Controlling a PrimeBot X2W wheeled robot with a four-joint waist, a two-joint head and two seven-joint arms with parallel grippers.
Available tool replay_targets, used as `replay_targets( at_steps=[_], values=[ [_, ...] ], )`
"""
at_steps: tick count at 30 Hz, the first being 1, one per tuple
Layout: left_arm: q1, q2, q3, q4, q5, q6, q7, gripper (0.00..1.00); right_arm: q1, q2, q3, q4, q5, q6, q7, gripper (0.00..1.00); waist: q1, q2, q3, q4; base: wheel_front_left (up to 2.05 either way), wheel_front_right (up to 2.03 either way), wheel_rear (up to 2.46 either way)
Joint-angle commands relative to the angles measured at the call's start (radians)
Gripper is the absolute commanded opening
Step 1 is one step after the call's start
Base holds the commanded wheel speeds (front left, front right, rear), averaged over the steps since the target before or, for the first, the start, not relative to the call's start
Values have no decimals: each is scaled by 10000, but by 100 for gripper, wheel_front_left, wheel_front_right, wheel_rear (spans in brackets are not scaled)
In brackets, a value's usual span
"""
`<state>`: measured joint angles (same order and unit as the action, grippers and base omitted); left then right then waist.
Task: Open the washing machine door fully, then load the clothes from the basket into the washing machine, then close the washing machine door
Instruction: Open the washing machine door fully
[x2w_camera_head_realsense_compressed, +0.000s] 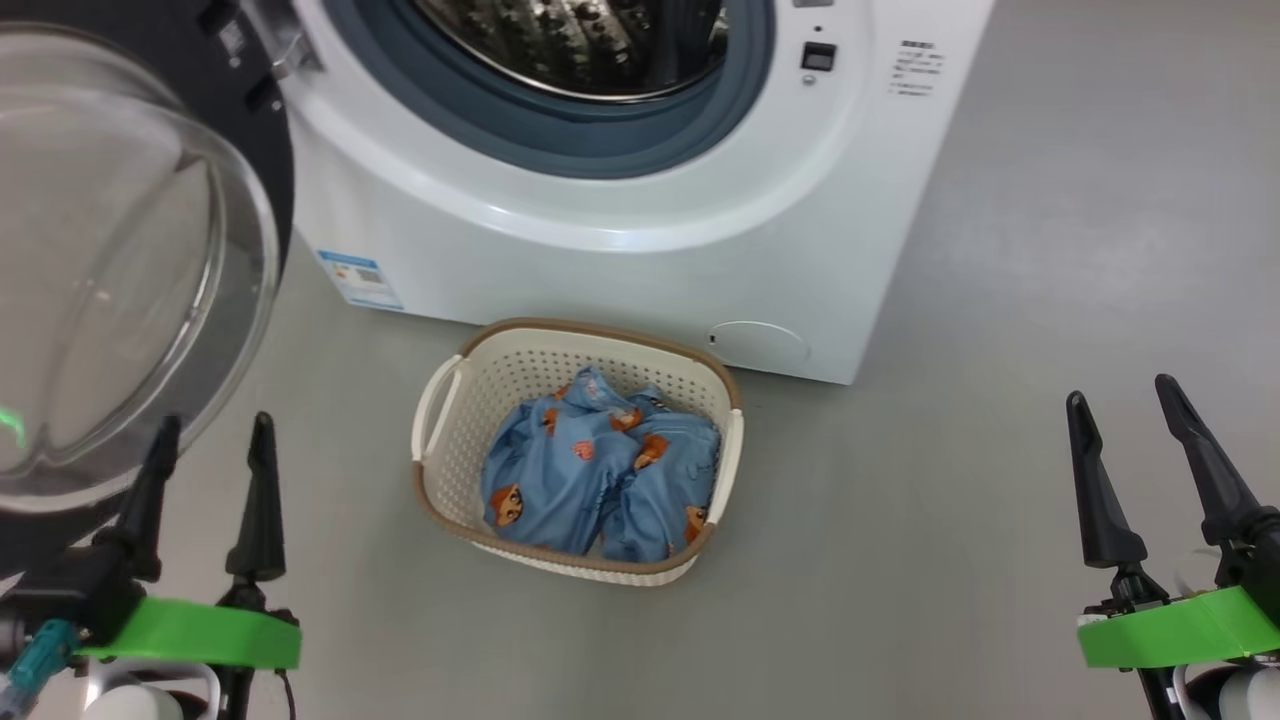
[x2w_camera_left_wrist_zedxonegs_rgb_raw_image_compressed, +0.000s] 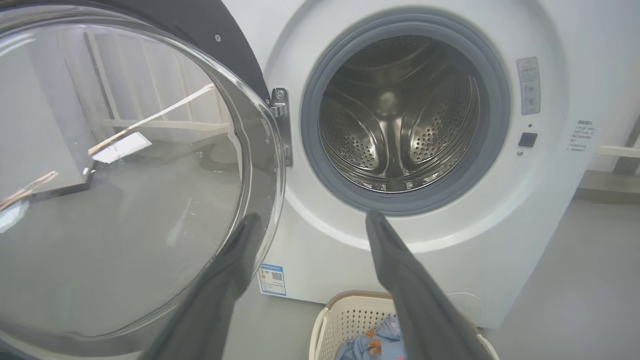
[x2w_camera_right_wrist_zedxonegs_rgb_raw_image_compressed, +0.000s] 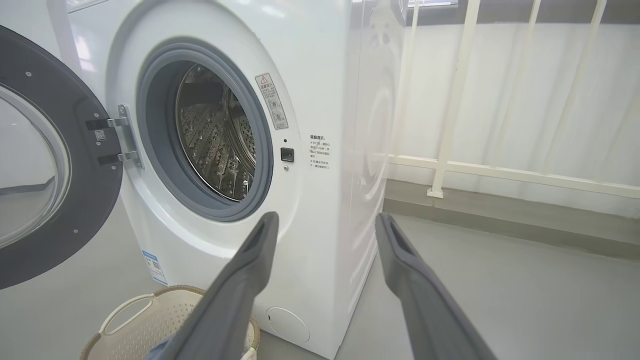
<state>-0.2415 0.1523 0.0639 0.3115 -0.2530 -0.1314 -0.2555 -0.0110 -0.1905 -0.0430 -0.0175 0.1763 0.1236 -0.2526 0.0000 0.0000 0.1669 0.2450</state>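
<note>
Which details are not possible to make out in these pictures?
- Head view: the top of the drum is cut off by the upper edge.
- Head view: the clothes hide whatever lies beneath them in the basket.
- Right wrist view: the warning label text is too small to read.

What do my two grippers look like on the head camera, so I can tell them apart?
Both the left gripper and the right gripper have two long, tapering black fingers on a bright green mounting plate, with a white rounded housing below. The left one also carries a teal connector with a thin cable at its base.
</note>
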Motion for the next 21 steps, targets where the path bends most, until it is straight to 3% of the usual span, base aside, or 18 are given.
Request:
replay_targets(
  at_steps=[1, 6, 21],
  values=[
    [22, 430, 200, -407, -111, 9, -63, 100, 14, -124, 91, -282, -32, 71, -92, 100, 0, 0, -88, -456, 0, 0, 0],
    [303, 648, -158, -625, -183, 8, -63, 100, 72, -13, 21, -294, -43, 71, -92, 100, 0, 0, -169, -1109, 0, 0, 0],
    [1048, 731, -3, -1265, -170, 8, -63, 100, 369, 247, -16, -321, -68, 71, -92, 100, 0, 0, -390, -2692, 0, 0, 0]
  ],
)
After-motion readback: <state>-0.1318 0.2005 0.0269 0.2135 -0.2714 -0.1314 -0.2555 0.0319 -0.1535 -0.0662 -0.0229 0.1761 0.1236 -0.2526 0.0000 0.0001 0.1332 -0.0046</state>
